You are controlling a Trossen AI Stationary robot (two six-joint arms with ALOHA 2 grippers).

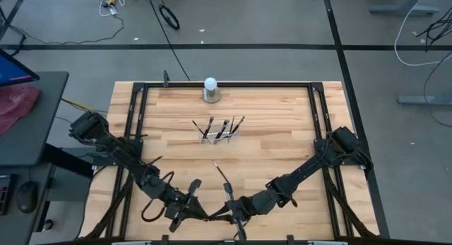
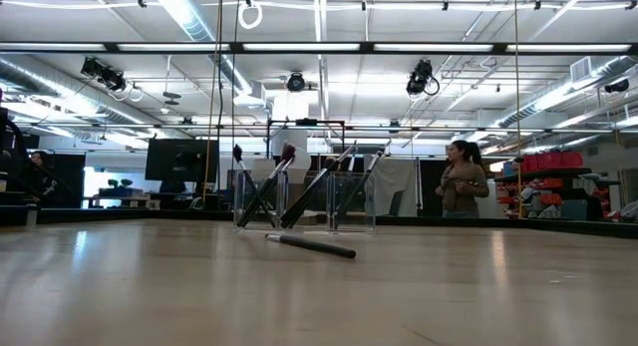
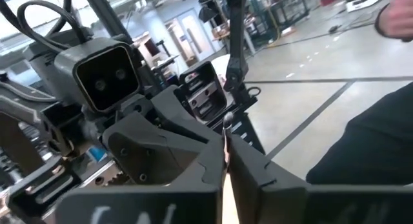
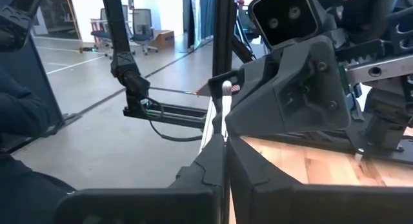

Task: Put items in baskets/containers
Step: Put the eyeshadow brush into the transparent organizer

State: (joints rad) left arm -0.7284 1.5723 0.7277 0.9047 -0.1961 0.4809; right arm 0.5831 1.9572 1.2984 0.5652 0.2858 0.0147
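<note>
The clear holder (image 1: 220, 134) (image 2: 344, 204) stands mid-table with several dark brushes leaning in it, tips up. One loose brush (image 1: 222, 171) (image 2: 311, 246) lies flat on the wood nearer the near edge. Both grippers meet tip to tip at the near edge, the left gripper (image 1: 201, 213) (image 3: 224, 179) and the right gripper (image 1: 230, 211) (image 4: 224, 179). Each is shut to a narrow slit. A thin brush (image 1: 217, 214) stands between them, showing as a pale rod in both wrist views. The low view shows neither gripper. My left gripper pinches the thin brush (image 3: 225, 161) between its two fingers, level, coming from the table's left, with the fingers across the upright brush. The brush is clear of the table. My right gripper pinches the same brush (image 4: 224, 141) between its fingers, level, from the table's right, across the brush; the silvery end (image 4: 226, 88) sticks up above the fingers.
A white ball on a grey round base (image 1: 210, 87) sits at the far edge. A dark frame (image 1: 138, 118) borders the table's left, right and far sides. A person (image 2: 462, 181) stands in the room beyond. Bare wood lies to either side of the holder.
</note>
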